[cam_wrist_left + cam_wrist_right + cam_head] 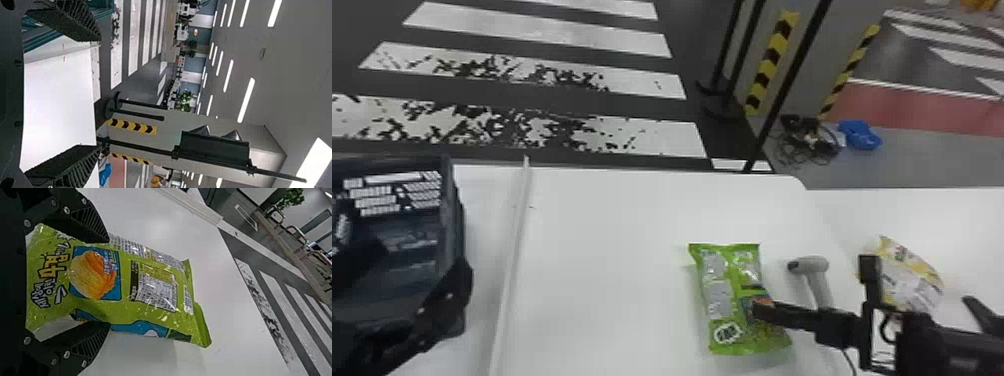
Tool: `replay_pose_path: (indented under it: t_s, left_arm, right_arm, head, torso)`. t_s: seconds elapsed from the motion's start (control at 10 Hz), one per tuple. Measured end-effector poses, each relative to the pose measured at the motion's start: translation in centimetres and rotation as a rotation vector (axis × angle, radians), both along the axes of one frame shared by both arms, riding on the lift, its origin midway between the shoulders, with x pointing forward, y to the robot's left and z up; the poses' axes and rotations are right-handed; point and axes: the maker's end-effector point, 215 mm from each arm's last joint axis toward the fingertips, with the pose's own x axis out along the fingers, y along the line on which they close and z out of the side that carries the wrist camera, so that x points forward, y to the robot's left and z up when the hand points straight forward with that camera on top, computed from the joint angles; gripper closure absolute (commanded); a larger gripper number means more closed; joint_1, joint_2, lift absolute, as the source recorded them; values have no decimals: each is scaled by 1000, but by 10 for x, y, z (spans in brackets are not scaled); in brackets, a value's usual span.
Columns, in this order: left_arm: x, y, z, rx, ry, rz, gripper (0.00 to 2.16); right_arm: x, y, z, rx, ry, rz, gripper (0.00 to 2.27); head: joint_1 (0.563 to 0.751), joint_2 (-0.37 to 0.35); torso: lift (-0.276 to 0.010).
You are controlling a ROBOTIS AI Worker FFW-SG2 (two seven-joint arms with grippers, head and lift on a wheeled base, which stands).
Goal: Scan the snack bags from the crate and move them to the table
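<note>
In the head view my right gripper (759, 309) crosses the lower right part of a green snack bag (722, 295). From the right wrist, the gripper (109, 282) is closing on that green bag (156, 282), one finger at each long side, printed back facing the camera. A yellow and white snack bag (914, 285) rests on the table to the right, partly behind the right arm. My left gripper (439, 310) is by the dark crate (459, 220) at the far left; in the left wrist view the gripper (98, 94) stands open with nothing between its fingers.
A grey handheld scanner (814, 265) stands between the green and yellow bags. A raised white strip (514, 250) crosses the white table (607, 225) beside the crate. Beyond the far edge, a thin black pole (782, 95) rises from the floor.
</note>
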Motion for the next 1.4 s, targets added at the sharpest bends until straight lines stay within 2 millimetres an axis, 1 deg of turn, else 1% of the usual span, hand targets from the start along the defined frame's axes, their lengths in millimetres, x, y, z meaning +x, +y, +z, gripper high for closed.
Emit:
replay_pose_path:
  t_s: [0.1, 0.3, 0.5, 0.8, 0.9, 1.0, 1.1, 1.3, 1.4]
  left_arm:
    - [1, 0, -1, -1, 1, 0, 9]
    - [3, 1, -1, -1, 3, 2, 9]
    - [3, 0, -2, -5, 7, -1, 9]
    - [2, -1, 2, -15, 1, -8, 9]
    - [1, -3, 9, -21, -10, -15, 9]
    - [-1, -6, 17, -25, -19, -20, 9]
    - [-2, -8, 21, -27, -22, -24, 9]
    - [-4, -10, 21, -28, -16, -31, 9]
    - [-4, -11, 19, -32, -12, -35, 9]
  right_arm:
    - [-1, 3, -5, -18, 14, 16, 2246]
    - [0, 4, -12, -52, 33, 14, 2243]
    - [5, -3, -10, -69, 14, -22, 2243]
    - [4, -2, 9, -68, -23, -53, 2243]
    - [6, -6, 21, -80, -49, -83, 2243]
    - [8, -14, 34, -93, -81, -127, 2243]
    - [13, -35, 48, -118, -126, -213, 2243]
    - [29, -105, 77, -220, -222, -427, 2243]
    - [35, -136, 90, -237, -257, -509, 2243]
  head:
    - [695, -245]
    - [695, -240]
    - [695, -249]
    - [695, -249]
    - [695, -255]
    - [695, -269]
    - [695, -282]
    - [695, -350]
    - [695, -350]
  torso:
    - [-95]
    - [-95]
    - [-95]
    - [-95]
    - [-95]
    - [-95]
    - [-95]
    - [-95]
    - [-95]
